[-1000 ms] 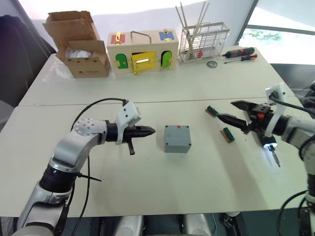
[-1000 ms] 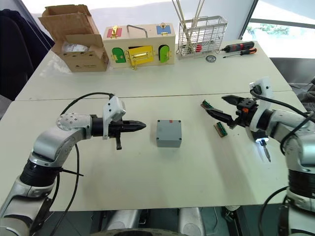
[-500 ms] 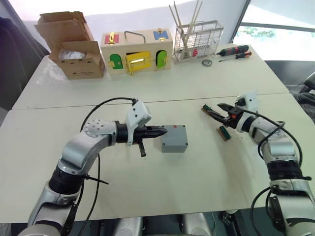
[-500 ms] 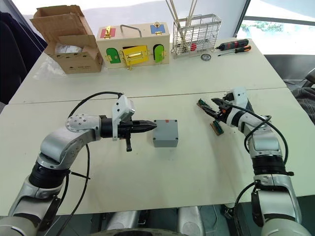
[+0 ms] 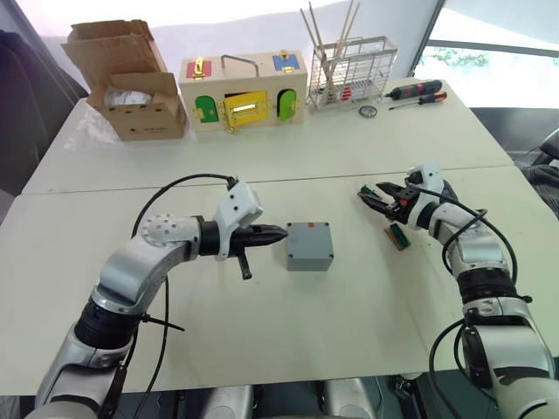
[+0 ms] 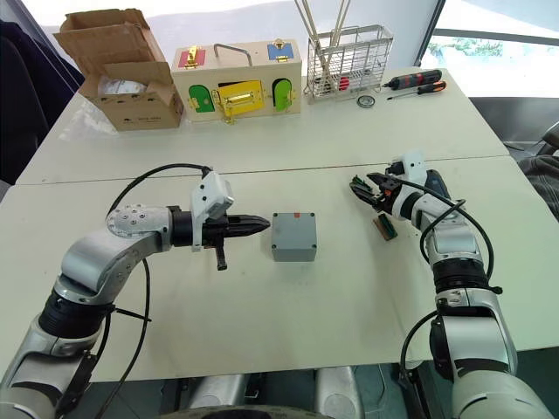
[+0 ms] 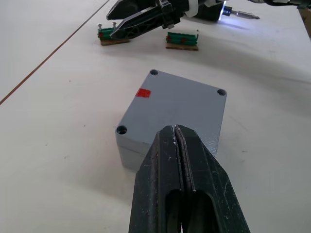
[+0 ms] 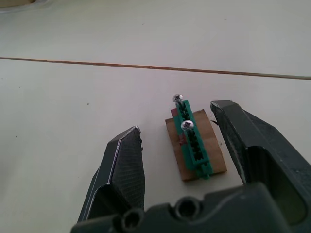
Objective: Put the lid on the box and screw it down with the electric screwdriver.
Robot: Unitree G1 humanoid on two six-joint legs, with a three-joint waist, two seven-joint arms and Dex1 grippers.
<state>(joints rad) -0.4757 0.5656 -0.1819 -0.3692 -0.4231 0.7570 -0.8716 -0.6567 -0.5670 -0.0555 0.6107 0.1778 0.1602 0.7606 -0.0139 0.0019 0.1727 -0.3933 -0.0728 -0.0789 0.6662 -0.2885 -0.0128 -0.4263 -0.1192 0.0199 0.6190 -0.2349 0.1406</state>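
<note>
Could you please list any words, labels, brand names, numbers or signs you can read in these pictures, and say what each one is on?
None can be read.
Cardboard carton: a faint dark print on its front, too small to read.
Box: a plain red sticker on its lid, with no writing visible.
Wooden latch box: coloured doors and latches, no text visible.
Green screw holder: no marking visible.

The box (image 7: 170,116) and its lid (image 7: 172,104) look like matt grey plastic, faintly speckled. The table (image 5: 349,148) is smooth and off-white with a low sheen. The left gripper (image 7: 177,141) fingers are scuffed, slightly glossy black plastic. The green plastic strip (image 8: 193,141) sits on a brown cardboard-like pad and carries shiny metal screws (image 8: 187,125)
</note>
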